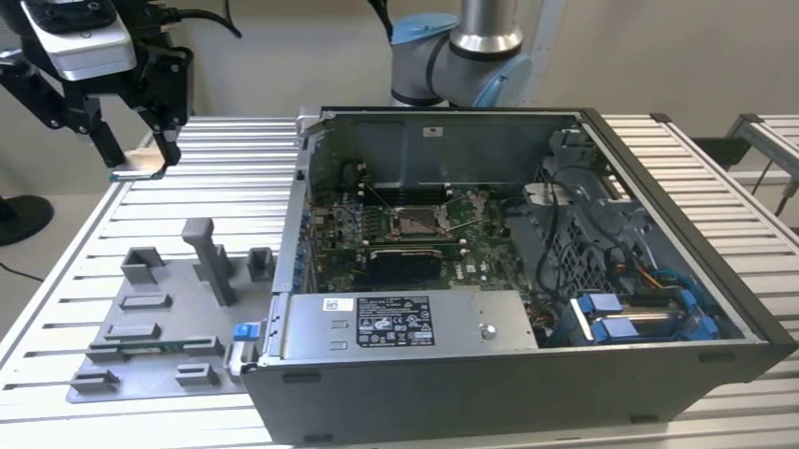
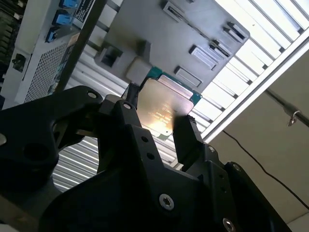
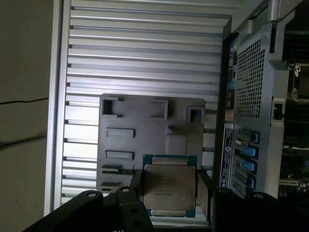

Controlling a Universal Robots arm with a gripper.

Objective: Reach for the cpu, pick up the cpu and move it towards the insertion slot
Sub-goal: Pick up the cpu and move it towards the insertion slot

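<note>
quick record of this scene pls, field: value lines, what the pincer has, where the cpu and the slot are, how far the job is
pincer: shut on the cpu, raised over the table at the exterior view's left
cpu: clamped by opposite edges, silver face showing in both wrist views
insertion slot: on the green board inside the open computer case, well apart from the cpu
grey tray: on the table beside the case, seen behind the cpu in both wrist views
progress: cpu picked up, not yet at the slot
</note>
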